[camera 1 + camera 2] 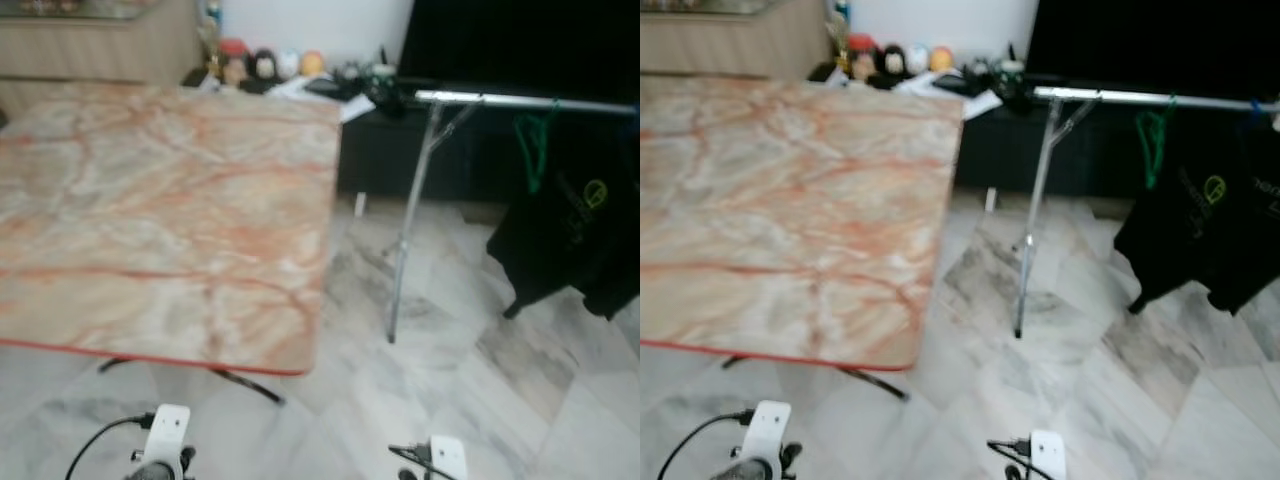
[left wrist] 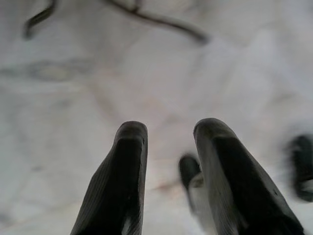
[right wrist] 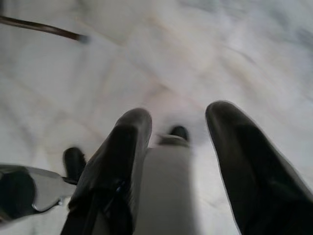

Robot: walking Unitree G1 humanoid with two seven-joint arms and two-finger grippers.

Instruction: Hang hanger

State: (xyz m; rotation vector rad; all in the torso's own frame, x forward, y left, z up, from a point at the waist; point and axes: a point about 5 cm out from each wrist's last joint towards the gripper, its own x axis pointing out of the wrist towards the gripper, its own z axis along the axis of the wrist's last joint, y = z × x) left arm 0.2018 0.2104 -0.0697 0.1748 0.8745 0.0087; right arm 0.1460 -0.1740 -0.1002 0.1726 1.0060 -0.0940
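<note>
Hanging over pale floor with fingers apart, left pincer (image 2: 168, 132) and right pincer (image 3: 178, 115) look blurred, their bases cropped.

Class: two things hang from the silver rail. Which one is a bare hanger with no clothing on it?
The green hanger, hooked on the rail nearer its support pole. Beside it hangs a black garment with a yellow-green logo.

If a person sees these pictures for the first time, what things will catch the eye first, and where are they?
The large marble-patterned table fills the robot's left side. To the right stands a silver clothes rail with a green hanger and a black garment hanging from it. Both grippers hang low over the pale floor, the left gripper and right gripper with fingers apart, holding nothing.
</note>
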